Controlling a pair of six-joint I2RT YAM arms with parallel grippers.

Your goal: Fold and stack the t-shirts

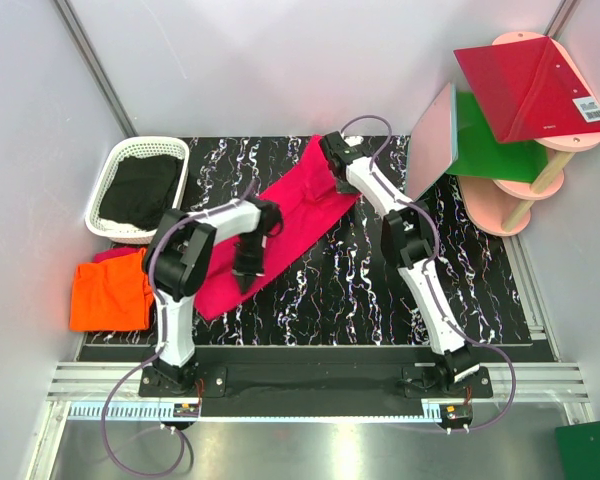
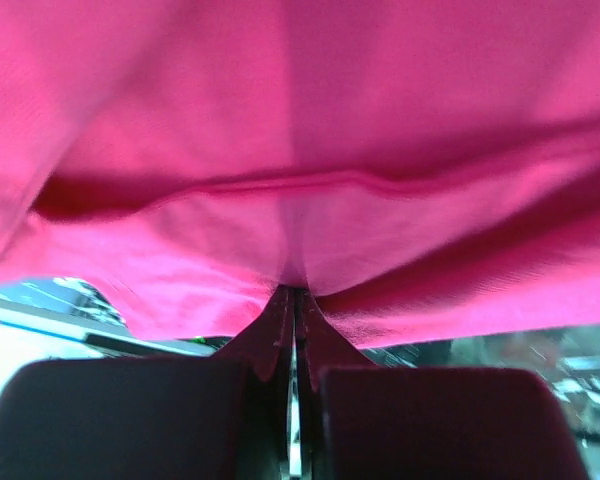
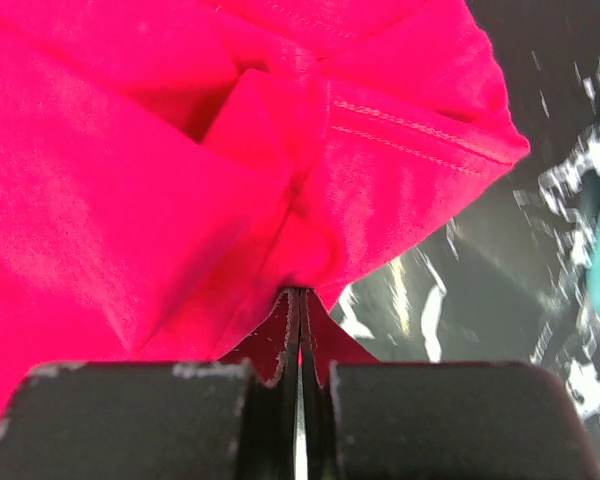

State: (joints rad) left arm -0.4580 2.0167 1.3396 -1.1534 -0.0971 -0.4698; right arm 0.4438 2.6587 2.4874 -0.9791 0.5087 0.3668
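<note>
ok so starting closest to the arm bases: the left tool point(image 2: 293, 292) is pinching the near end of the hot pink t-shirt point(image 1: 292, 212). In its wrist view the two fingers are pressing fully together with a bit of the pink hem trapped between them, and the cloth is draping right over the lens, but that end is down at the tabletop rather than lifted

just left of that, off the near-left side of the tabletop point(image 1: 380, 290), the orange t-shirt point(image 1: 110, 292) is sitting already folded into a neat block, with a sliver of pink poking out behind it. can't tell what that sliver is

moving further back, the pink shirt is running as a long band diagonally, near-left to far-right, and the right tool point(image 3: 298, 292) is clamping the far end, fingers closed tight on a bunched corner near a stitched hem

so each arm is holding one end of the long axis. My guess is the next fold is going to mean bringing one end over toward the other along that diagonal. The stack spot is lying left of the left tool, so the left arm is the nearer one for that

way at the back left, a white basket point(image 1: 145, 143) is holding some black cloth point(image 1: 140, 190)
</note>
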